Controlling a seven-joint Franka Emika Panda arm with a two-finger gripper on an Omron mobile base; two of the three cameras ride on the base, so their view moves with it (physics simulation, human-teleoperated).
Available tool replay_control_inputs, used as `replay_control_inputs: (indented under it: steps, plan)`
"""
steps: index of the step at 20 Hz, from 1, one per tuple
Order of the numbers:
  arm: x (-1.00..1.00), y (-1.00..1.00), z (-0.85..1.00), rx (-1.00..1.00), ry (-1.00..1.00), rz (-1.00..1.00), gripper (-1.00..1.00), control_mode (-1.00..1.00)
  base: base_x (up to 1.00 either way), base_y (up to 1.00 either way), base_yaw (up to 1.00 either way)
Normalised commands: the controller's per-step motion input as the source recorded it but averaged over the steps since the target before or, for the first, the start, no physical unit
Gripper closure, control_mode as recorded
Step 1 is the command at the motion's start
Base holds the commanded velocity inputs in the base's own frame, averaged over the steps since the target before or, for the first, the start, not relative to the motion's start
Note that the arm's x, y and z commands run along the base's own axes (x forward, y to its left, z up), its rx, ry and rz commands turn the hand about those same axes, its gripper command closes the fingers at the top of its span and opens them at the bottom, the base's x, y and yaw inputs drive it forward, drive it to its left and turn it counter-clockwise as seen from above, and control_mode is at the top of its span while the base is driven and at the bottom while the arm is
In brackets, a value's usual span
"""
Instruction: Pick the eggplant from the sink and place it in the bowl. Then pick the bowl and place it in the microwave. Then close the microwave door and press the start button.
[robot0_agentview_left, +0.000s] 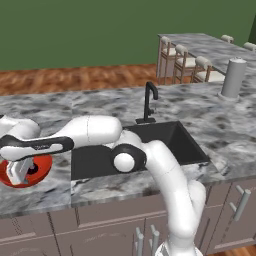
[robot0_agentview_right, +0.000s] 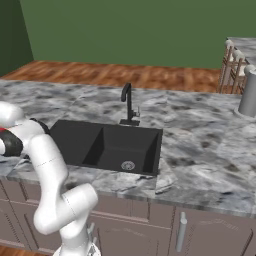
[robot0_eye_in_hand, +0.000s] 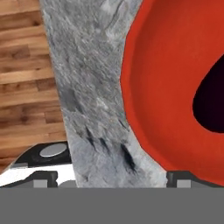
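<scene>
Now claw (robot0_agentview_left: 20, 172) wide open over red bowl (robot0_agentview_left: 40, 167) rim, eggplant (robot0_eye_in_hand: 212, 100) inside bowl.

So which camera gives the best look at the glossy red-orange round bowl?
The hand view: the glossy red-orange round bowl fills its right side, a dark shape inside. The left base view shows the bowl small, partly behind the gripper. The right base view gives nothing clear.

Glossy red-orange bowl (robot0_eye_in_hand: 166, 87), smooth as glazed ceramic, sits on veined grey marble counter (robot0_agentview_left: 210, 125). The sink (robot0_agentview_right: 115, 145) reads matt black, the faucet (robot0_agentview_right: 128, 104) dark metal, and the floor (robot0_eye_in_hand: 26, 78) is warm wood planks.
</scene>
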Motion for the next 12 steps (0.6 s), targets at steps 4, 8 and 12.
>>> replay_control_inputs:
  steps: [4, 8, 12]
  plan:
    - [0.25, -0.16, -0.31, 0.0, 0.0, 0.1, -1.0, -1.0, 0.0, 0.0, 0.0]
    - [0.33, 0.0, -0.22, 0.0, 0.0, 0.12, -1.0, -1.0, 0.0, 0.0, 0.0]
    - [0.11, 0.0, -0.36, -0.01, 0.0, 0.14, -1.0, -1.0, 0.0, 0.0, 0.0]
